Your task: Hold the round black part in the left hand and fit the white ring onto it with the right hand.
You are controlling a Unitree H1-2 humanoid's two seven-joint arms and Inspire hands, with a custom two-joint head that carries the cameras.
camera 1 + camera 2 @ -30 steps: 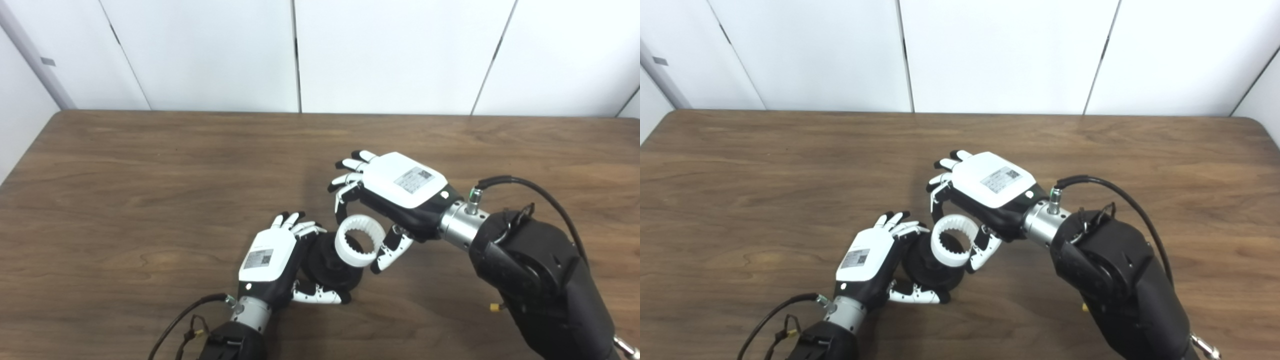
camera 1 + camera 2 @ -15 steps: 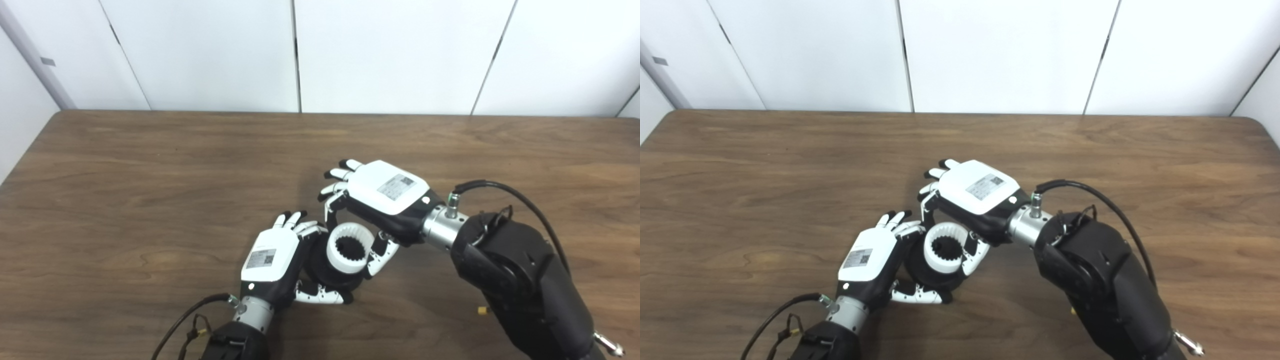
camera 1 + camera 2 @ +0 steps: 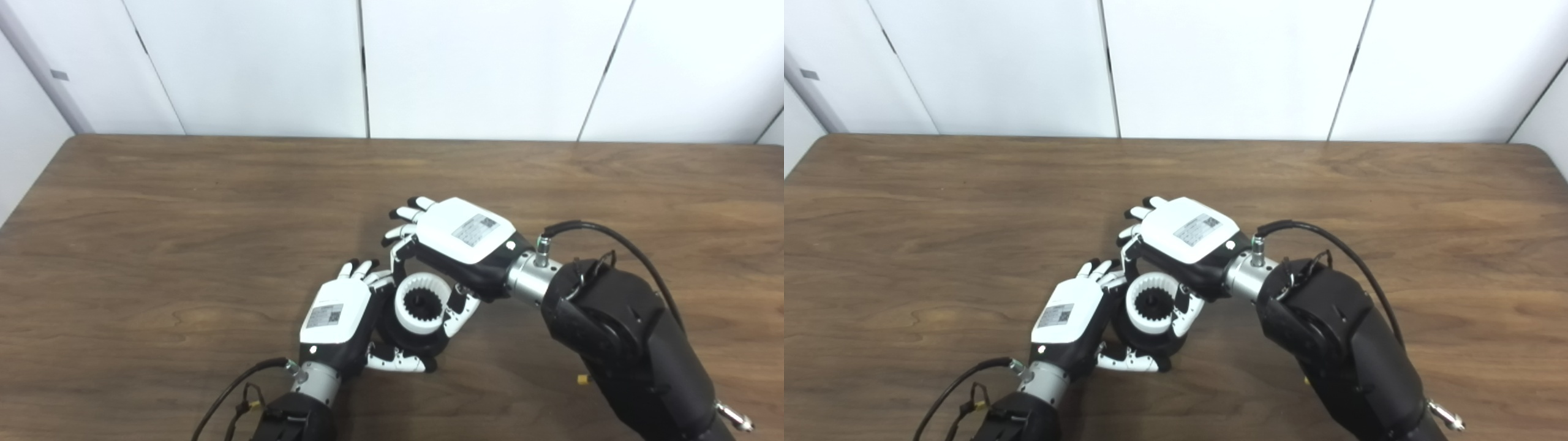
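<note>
Right hand (image 3: pixel 462 245) of ours pinches the white ring (image 3: pixel 419 303) squarely over the round black part (image 3: pixel 422 340), which our left hand (image 3: pixel 337 318) cups from the left, the toothed bore directly over the black hub.

A white ring (image 3: pixel 419 303) with a toothed inner face sits against a round black part (image 3: pixel 409 335), whose dark toothed hub shows through the ring's opening. The left hand (image 3: pixel 338 323) and right hand (image 3: pixel 456 242) share one scheme: glossy white back plates bearing small grey printed labels, black palms, white fingers tipped in black, silver metal wrists. Both forearms are black, with black cables. The table (image 3: pixel 184 245) is dark brown woodgrain; the wall panels (image 3: pixel 478 61) behind are plain white with dark seams.
</note>
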